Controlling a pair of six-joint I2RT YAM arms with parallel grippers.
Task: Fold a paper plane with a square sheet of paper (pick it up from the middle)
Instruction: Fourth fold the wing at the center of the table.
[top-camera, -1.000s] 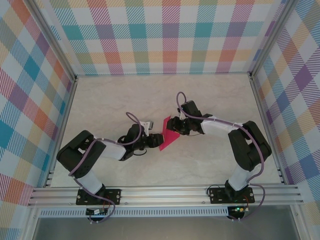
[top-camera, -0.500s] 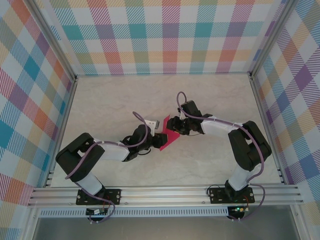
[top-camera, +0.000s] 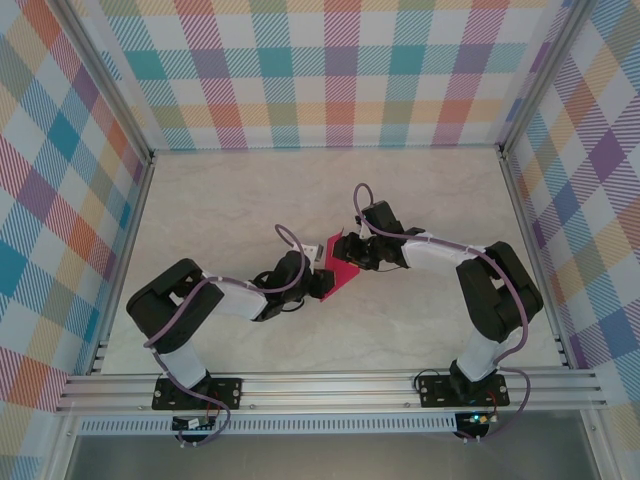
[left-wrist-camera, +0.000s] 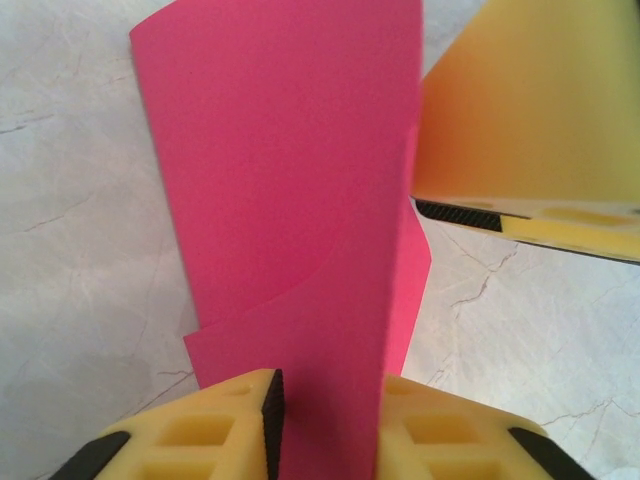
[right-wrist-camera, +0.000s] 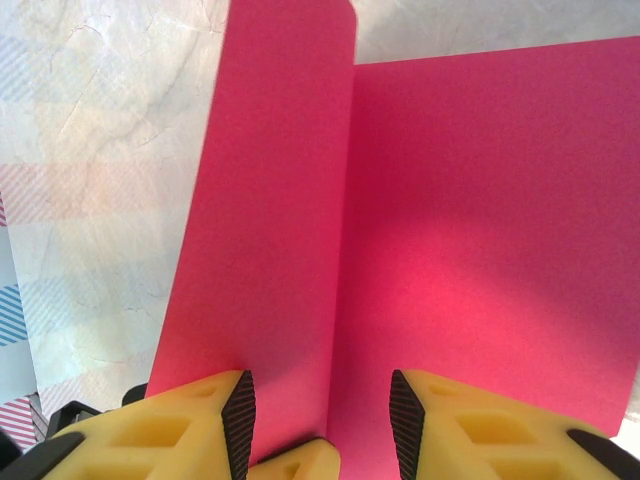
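The square sheet of paper (top-camera: 340, 280) is crimson-pink and lies partly folded at the table's middle, one flap standing up. In the left wrist view the paper (left-wrist-camera: 290, 150) runs up from between my fingers. My left gripper (left-wrist-camera: 325, 425) is open a narrow way, with the flap in the gap against the right finger. My right gripper (right-wrist-camera: 320, 420) is open over the paper (right-wrist-camera: 480, 220), its pads on either side of the crease. From above, the left gripper (top-camera: 322, 272) and the right gripper (top-camera: 350, 255) meet at the sheet from opposite sides. No finished dart shape shows.
A yellow finger (left-wrist-camera: 520, 110) of the right gripper hangs close over the sheet in the left wrist view. The marble tabletop (top-camera: 250, 200) is ringed by plaid walls (top-camera: 330, 70) and a metal rail (top-camera: 330, 385) along the near edge.
My left gripper has slid a little right to the paper's left edge, taking the flap between its fingers. The right gripper and the sheet have hardly moved.
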